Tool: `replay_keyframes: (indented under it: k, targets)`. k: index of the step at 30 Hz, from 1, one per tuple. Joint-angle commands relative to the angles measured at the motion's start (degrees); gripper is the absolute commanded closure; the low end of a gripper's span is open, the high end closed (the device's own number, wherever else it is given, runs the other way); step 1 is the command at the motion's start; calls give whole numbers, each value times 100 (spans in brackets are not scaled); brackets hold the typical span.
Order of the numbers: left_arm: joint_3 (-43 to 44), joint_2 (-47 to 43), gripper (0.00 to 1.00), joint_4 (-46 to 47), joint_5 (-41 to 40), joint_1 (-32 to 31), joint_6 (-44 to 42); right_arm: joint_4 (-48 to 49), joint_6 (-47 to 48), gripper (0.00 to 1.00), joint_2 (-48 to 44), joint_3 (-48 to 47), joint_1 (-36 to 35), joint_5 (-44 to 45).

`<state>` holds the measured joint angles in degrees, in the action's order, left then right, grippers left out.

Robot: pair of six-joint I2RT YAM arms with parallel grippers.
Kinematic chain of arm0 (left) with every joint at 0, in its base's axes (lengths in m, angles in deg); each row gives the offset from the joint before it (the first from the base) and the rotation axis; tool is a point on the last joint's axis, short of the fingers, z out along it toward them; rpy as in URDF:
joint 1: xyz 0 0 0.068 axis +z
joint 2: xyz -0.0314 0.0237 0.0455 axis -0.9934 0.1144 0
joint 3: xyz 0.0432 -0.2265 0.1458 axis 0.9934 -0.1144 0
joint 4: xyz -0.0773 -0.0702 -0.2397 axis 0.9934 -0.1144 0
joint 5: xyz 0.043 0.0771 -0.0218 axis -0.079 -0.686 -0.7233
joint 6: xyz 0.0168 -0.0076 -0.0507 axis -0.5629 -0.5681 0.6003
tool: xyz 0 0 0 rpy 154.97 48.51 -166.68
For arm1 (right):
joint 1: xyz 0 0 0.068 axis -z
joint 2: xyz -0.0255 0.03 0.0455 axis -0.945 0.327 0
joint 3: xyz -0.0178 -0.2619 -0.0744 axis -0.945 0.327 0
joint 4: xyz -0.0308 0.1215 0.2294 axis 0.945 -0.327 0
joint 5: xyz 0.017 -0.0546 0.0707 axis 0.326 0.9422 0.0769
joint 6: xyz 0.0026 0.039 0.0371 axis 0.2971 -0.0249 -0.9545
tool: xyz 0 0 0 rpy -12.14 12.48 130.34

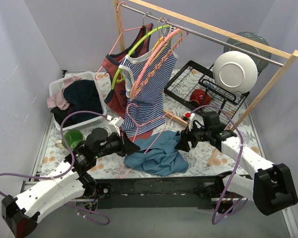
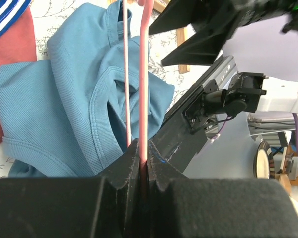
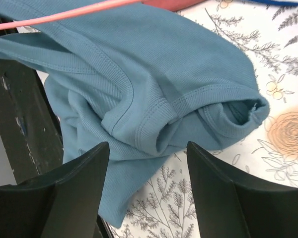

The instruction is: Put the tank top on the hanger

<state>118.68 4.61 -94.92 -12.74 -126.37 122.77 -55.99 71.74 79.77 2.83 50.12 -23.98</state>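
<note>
The teal-blue tank top lies crumpled on the floral mat near the front edge, between my two grippers. My left gripper is shut on the thin wire of a light-pink hanger that reaches out over the tank top. In the left wrist view the hanger runs up from the closed jaws of my left gripper across the tank top. My right gripper is open and empty at the tank top's right edge. In the right wrist view my right gripper hovers just above a folded armhole of the tank top, with the hanger beyond.
A wooden clothes rack spans the back, with the navy-and-white striped top, the brick-red top, a lime-green hanger and other pink hangers on it. A laundry basket stands left, a dish rack with a white plate right, a green cup front left.
</note>
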Motion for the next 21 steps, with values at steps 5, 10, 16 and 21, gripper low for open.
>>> replay_keyframes:
  k: [5, 10, 16, 21]
  targets:
    - [-102, -332, 100, 252, -151, 14, 97, 1161, -927, 39, 401, 165, -302, 114]
    - [-110, -394, 100, 234, -71, 14, 35, 1100, -989, 55, 893, -152, -311, -88]
    - [-14, -631, 100, -117, -247, 14, -158, 467, -629, 99, 780, -801, -250, 174]
    - [21, -912, 100, -276, -247, 14, -263, 379, -672, 99, 262, -1189, -91, 1702]
